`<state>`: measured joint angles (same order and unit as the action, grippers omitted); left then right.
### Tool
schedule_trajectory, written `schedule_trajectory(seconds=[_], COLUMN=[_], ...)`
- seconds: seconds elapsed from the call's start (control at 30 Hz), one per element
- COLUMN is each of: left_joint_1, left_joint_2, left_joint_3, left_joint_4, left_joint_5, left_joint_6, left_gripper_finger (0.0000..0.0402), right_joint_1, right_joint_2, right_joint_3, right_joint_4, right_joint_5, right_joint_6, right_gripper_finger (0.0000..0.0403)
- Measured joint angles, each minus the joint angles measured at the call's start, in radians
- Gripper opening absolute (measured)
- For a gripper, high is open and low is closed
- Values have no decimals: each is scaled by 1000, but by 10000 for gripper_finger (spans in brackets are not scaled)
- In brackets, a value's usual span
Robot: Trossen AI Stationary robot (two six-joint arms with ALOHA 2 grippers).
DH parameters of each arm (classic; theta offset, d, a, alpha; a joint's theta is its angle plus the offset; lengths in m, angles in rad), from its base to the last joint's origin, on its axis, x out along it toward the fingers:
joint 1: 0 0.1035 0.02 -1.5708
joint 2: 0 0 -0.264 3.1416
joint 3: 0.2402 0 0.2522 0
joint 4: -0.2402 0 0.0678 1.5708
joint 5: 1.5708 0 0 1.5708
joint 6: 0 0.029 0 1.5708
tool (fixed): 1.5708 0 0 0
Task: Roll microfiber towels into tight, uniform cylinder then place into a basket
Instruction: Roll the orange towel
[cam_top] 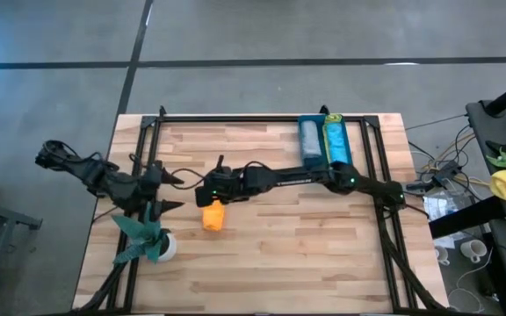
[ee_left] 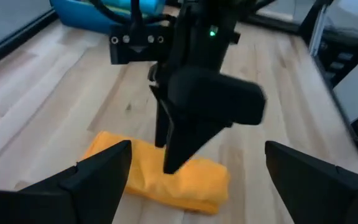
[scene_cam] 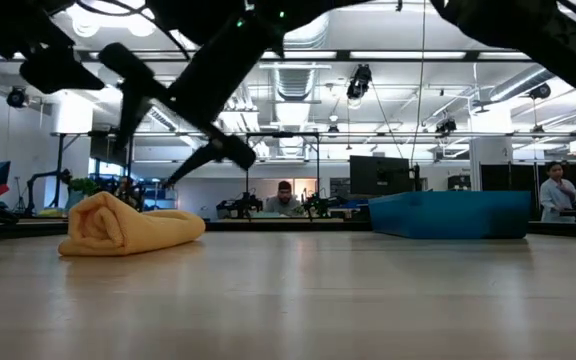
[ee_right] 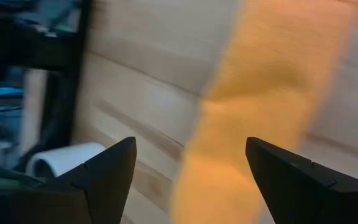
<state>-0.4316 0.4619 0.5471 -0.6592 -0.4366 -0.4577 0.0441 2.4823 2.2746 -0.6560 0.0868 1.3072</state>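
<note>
Orange cloth comes first: we see one rolled orange towel point(cam_top: 213, 216) lying on the wooden table point(cam_top: 323, 254) near its middle, a loose cylinder not yet in the basket. Our right gripper point(cam_top: 211, 188) hangs just above that roll with its fingers apart and nothing between them; in the right wrist view the two dark fingers point(ee_right: 104, 171) frame the orange cloth below without touching it. We judge this stance suits either a final tightening of the roll or a descent to grasp it for transfer. Our left gripper point(cam_top: 167, 191) waits just beside the roll on its left, its fingers also spread wide and holding nothing, pointed toward the towel so that it can steady one end if needed. A green plant in a white pot point(cam_top: 152, 239) stands near the left arm, close to the table's front-left edge, and should be kept clear of during any swing. Farther off, at the back edge of the table, the teal basket point(cam_top: 324, 117) already holds two rolled towels side by side, one grey point(cam_top: 308, 140) and one turquoise point(cam_top: 336, 140). We therefore count three towels on the table, two stowed and one pending; a fourth, yellow, lies off the table. Beyond the table, two people point(scene_cam: 284, 196) appear in the room.
</note>
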Motion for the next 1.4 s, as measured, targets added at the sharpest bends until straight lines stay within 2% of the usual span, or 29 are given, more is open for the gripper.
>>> schedule_trajectory(seconds=[0.13,0.47,0.6,0.7,0.83,1.0,1.4], left_joint_1=[0,0,0,0,0,0,0], left_joint_2=[1,32,55,68,80,104,146], left_joint_3=[-2,-3,-3,-3,-3,-3,-3], left_joint_4=[-5,-3,-3,-4,-3,1,1], left_joint_5=[-10,-36,-43,-43,-43,-48,-73], left_joint_6=[20,-7,-8,-8,-9,-10,23], left_gripper_finger=[352,352,352,352,352,352,352], right_joint_1=[2,-6,-11,-14,-16,-9,-9], right_joint_2=[53,129,123,111,90,65,-26], right_joint_3=[12,10,1,2,1,-4,-7], right_joint_4=[129,139,16,-87,-281,-559,-638], right_joint_5=[-16,-47,-24,-68,-132,-139,-104], right_joint_6=[-53,-77,-66,-70,-86,-133,-35], right_gripper_finger=[300,300,299,299,299,299,300])
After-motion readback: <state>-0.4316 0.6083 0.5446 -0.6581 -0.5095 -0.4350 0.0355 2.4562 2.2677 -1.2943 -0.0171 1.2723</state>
